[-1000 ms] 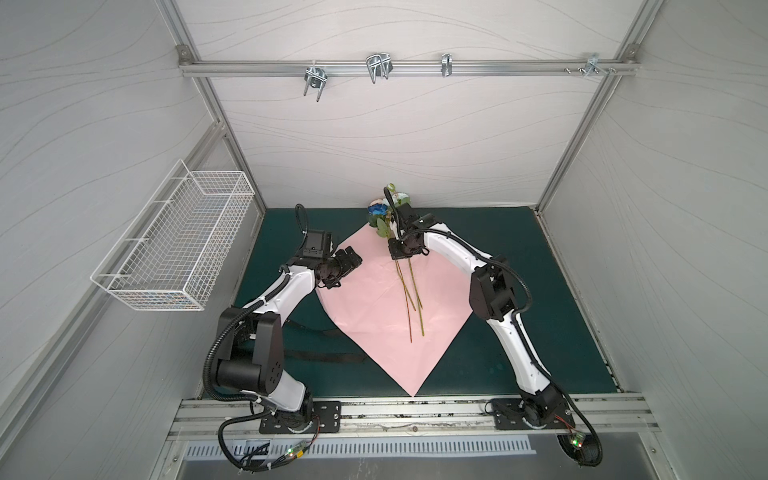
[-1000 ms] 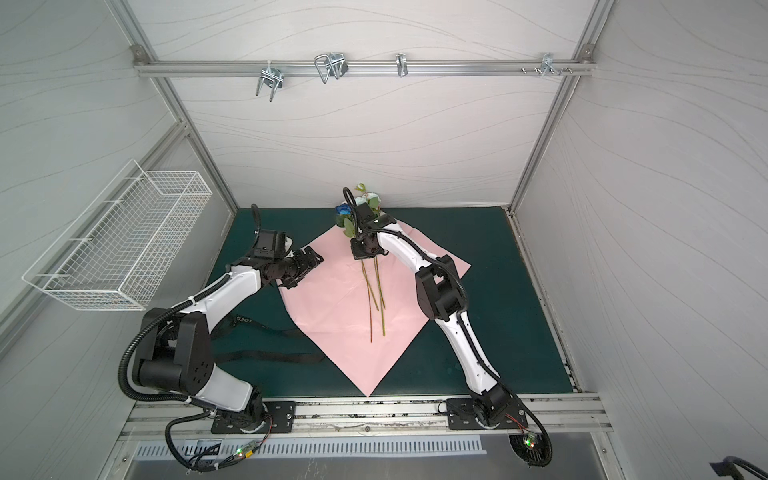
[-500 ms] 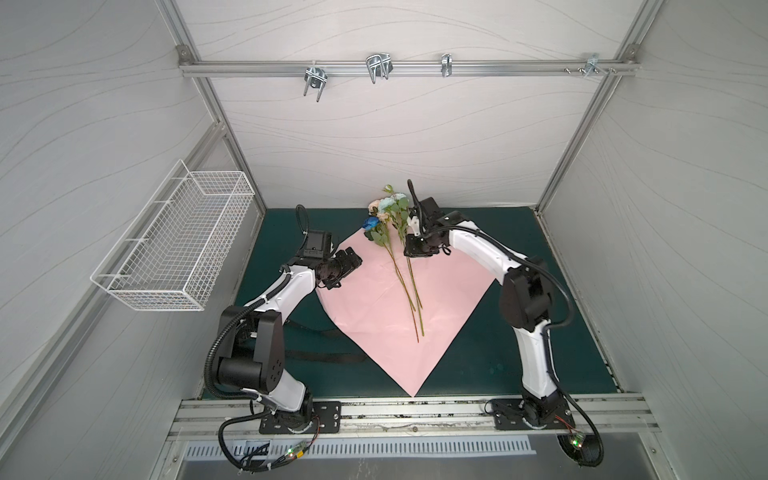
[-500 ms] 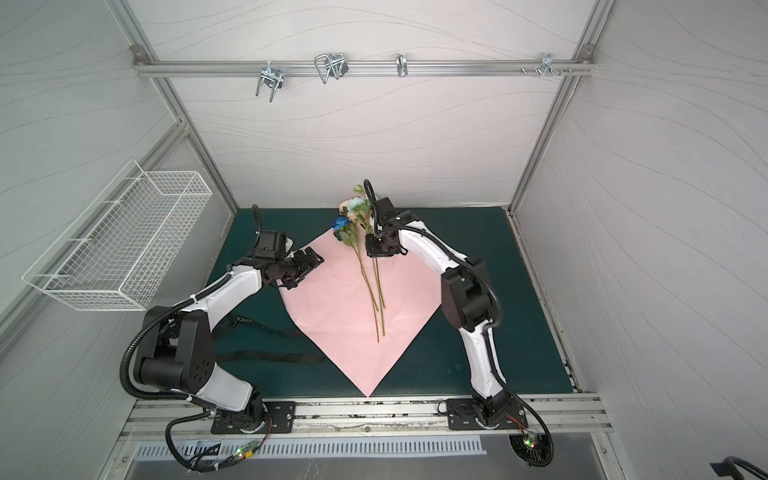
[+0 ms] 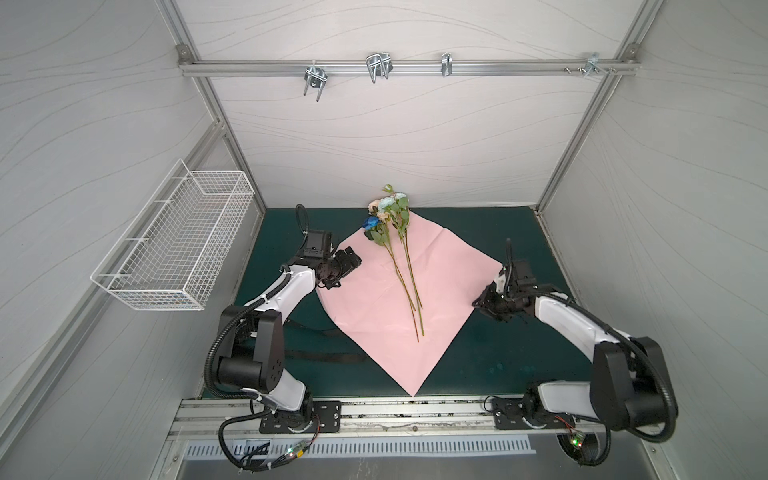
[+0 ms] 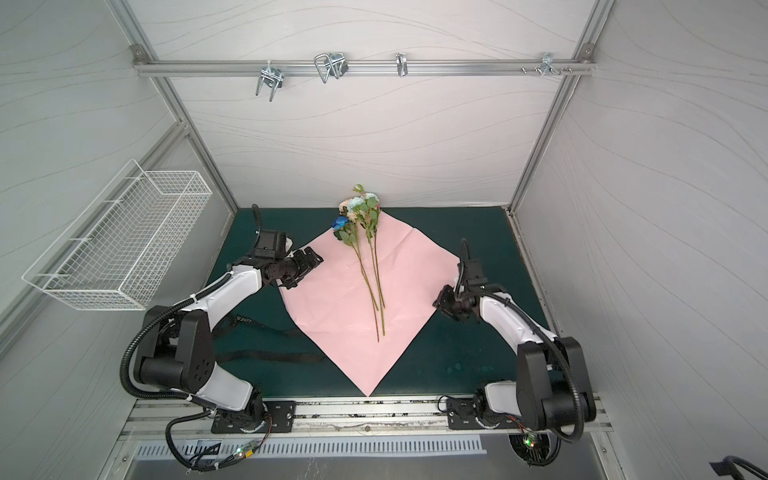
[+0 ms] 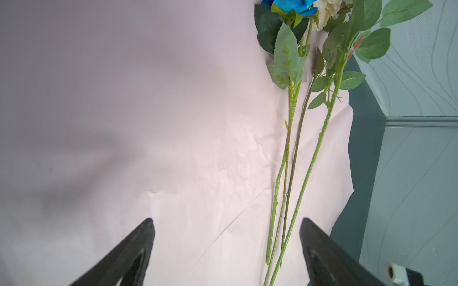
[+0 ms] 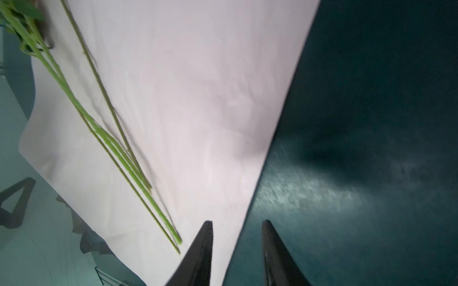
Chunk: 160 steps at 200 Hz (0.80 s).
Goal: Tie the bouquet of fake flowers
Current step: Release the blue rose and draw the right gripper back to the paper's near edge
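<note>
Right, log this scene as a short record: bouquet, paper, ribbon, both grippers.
bouquet of fake flowers: lying untied on the pink paper sheet, blooms past its back corner, stems pointing to the front
pink paper sheet: spread as a diamond on the green mat
black ribbon: on the mat left of the sheet, apart from the stems
left gripper: open, over the sheet's left corner, holding nothing
right gripper: jaws apart, at the sheet's right edge, holding nothing
</note>
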### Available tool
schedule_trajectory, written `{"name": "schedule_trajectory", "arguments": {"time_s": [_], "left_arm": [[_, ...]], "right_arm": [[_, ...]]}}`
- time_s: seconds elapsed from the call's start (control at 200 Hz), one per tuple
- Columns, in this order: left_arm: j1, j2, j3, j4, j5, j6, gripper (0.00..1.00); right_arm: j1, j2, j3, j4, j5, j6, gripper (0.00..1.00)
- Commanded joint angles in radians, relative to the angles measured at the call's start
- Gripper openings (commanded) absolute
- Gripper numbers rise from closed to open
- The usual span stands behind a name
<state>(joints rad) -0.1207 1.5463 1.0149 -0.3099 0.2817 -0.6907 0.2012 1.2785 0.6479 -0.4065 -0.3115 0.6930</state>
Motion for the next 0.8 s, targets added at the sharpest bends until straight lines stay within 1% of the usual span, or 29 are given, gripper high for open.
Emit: {"name": "schedule_trajectory", "arguments": {"time_s": [0.0, 0.095, 0.205, 0.44, 0.54, 0.635, 0.7, 0.725, 0.735, 0.745, 0.76, 0.775, 0.795], "left_arm": [[-0.002, -0.019, 0.027, -0.017, -0.027, 0.001, 0.92], [-0.002, -0.018, 0.034, -0.025, -0.029, 0.003, 0.92], [-0.002, -0.024, 0.034, -0.026, -0.026, 0.003, 0.92], [-0.002, -0.025, 0.039, -0.031, -0.032, 0.007, 0.92], [-0.003, -0.019, 0.035, -0.029, -0.032, 0.008, 0.92], [-0.002, -0.014, 0.037, -0.029, -0.031, 0.005, 0.92], [-0.002, -0.012, 0.039, -0.026, -0.027, 0.003, 0.92], [-0.002, -0.011, 0.039, -0.025, -0.026, 0.004, 0.92], [-0.002, -0.012, 0.039, -0.025, -0.027, 0.004, 0.92], [-0.002, -0.012, 0.039, -0.025, -0.027, 0.003, 0.92], [-0.003, -0.012, 0.038, -0.024, -0.027, 0.002, 0.92], [-0.002, -0.013, 0.038, -0.023, -0.026, 0.002, 0.92], [-0.002, -0.012, 0.037, -0.023, -0.026, 0.002, 0.92]], "right_arm": [[-0.016, -0.06, -0.09, 0.163, -0.083, 0.115, 0.36], [-0.016, -0.059, -0.145, 0.225, -0.09, 0.155, 0.36], [-0.017, -0.027, -0.174, 0.271, -0.074, 0.159, 0.38], [-0.018, 0.103, -0.181, 0.436, -0.122, 0.167, 0.39], [-0.018, 0.134, -0.172, 0.478, -0.13, 0.165, 0.36], [-0.018, 0.156, -0.162, 0.488, -0.129, 0.163, 0.27], [-0.018, 0.162, -0.16, 0.487, -0.129, 0.167, 0.16], [-0.018, 0.163, -0.161, 0.485, -0.128, 0.167, 0.1], [-0.018, 0.162, -0.161, 0.484, -0.129, 0.168, 0.1], [-0.018, 0.162, -0.162, 0.482, -0.127, 0.17, 0.06], [-0.018, 0.161, -0.163, 0.479, -0.124, 0.169, 0.02], [-0.018, 0.158, -0.164, 0.475, -0.123, 0.169, 0.0], [-0.017, 0.157, -0.165, 0.473, -0.122, 0.168, 0.0]]}}
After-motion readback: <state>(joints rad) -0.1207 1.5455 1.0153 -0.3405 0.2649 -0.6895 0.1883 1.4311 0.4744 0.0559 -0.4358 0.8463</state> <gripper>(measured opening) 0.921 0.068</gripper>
